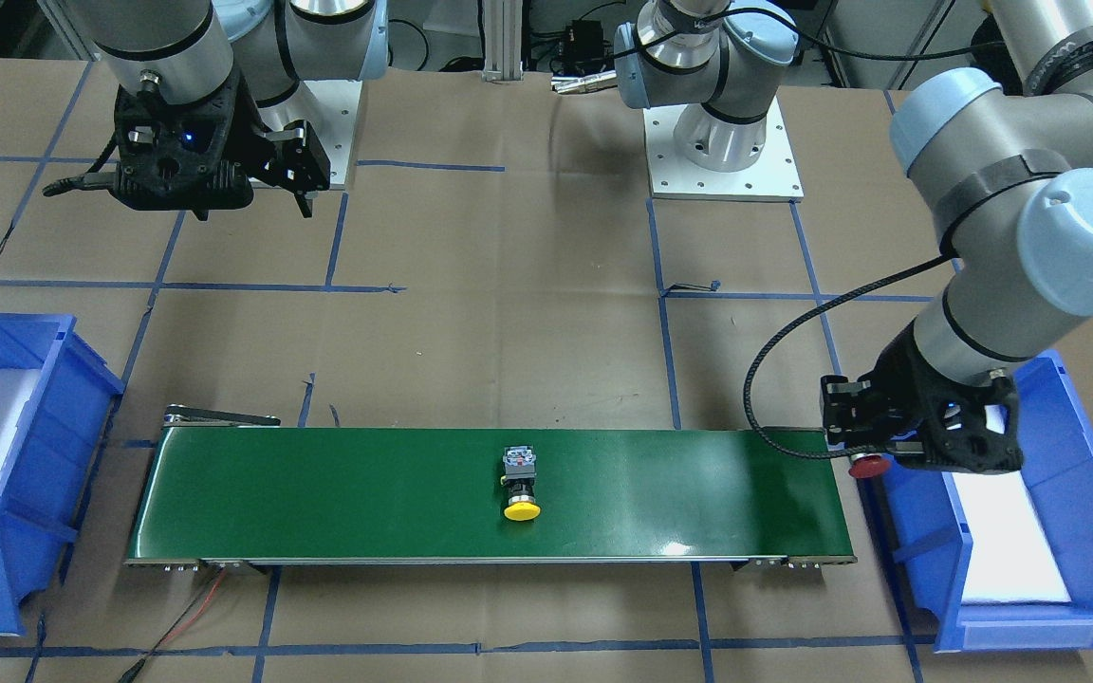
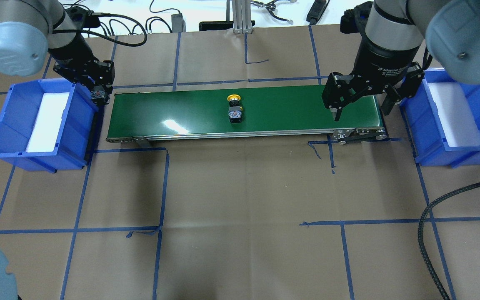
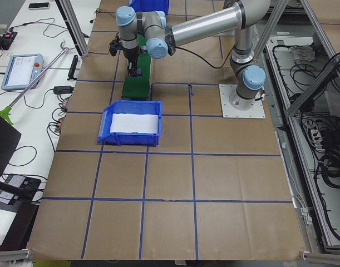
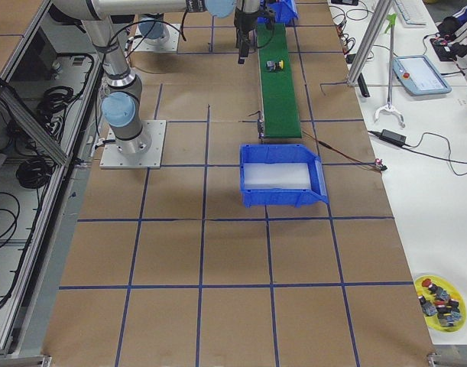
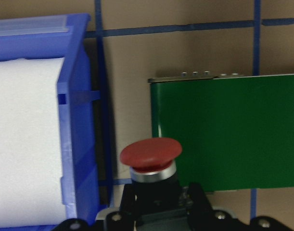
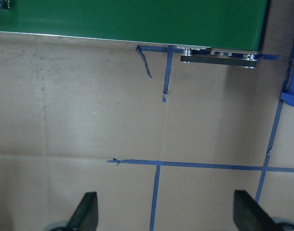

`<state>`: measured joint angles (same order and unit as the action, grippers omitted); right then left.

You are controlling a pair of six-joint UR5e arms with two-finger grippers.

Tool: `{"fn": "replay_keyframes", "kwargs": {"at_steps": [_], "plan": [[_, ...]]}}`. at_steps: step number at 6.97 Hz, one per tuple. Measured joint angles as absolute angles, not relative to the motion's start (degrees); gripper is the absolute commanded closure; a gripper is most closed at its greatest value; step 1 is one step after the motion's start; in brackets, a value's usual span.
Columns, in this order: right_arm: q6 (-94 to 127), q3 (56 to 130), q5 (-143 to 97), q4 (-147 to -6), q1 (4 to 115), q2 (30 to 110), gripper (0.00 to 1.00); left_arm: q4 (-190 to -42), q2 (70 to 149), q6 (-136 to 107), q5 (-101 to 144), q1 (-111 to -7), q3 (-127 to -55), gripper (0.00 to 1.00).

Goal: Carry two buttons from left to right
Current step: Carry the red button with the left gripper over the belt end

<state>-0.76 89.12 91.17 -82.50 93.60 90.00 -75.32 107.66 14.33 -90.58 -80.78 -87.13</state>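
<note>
In the overhead view, a left blue bin (image 2: 11, 125) with a white liner (image 2: 46, 123) is seen at the left edge of the brown-papered desk (image 2: 240, 187). Just to its right, the left claw (image 2: 100, 92) is held over the gap between the bin's wall and the left end of the green belt (image 2: 286, 112). The red button (image 5: 150, 154) is pinched by its black body between the fingers. In the left wrist view its long axis is seen running up the frame, with the red cap pointing to the top edge, away from the claw. It touches nothing beneath.

At the middle of the belt the yellow button (image 2: 235, 109) is laid on its side. Its long axis is set across the belt's width, with the yellow cap turned to the top of the overhead frame and the grey-black block to the bottom.

Above the bare table beside the belt's right end the right claw (image 2: 363, 110) is held spread wide, with nothing between its fingers (image 6: 86, 211). A right blue bin (image 2: 415, 112), also white-lined, is placed at the right edge.
</note>
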Motion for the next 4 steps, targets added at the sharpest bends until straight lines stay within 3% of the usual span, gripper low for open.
{"fn": "replay_keyframes", "kwargs": {"at_steps": [4], "plan": [[-0.7, 89.1, 90.9, -83.1, 93.5, 87.9, 0.00, -67.1, 111.8, 12.1, -90.4, -82.4, -91.6, 0.96]]}}
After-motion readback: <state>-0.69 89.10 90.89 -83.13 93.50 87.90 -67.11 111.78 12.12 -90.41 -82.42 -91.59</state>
